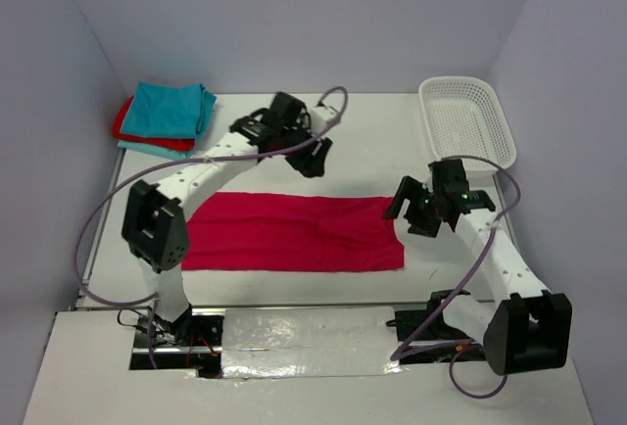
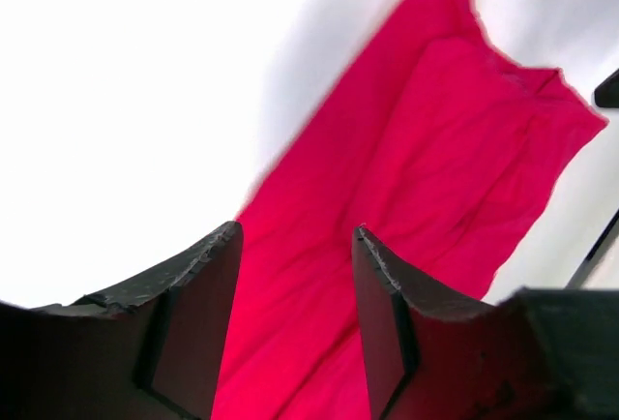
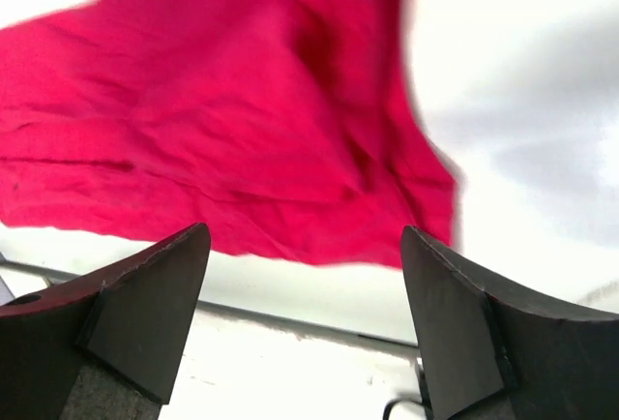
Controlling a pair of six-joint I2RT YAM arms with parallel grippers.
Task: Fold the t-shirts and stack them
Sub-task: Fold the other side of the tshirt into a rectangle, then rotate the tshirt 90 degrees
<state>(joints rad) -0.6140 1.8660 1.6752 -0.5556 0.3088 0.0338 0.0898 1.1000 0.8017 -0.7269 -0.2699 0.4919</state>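
Note:
A pinkish-magenta t-shirt lies flat on the table as a long folded band; it also shows in the left wrist view and the right wrist view. A teal t-shirt lies folded on a red t-shirt at the back left. My left gripper is open and empty, above the table just behind the band's far edge. My right gripper is open and empty, hovering over the band's right end.
A white mesh basket stands at the back right. Purple cables loop from both arms. A shiny metal strip runs along the near table edge between the arm bases.

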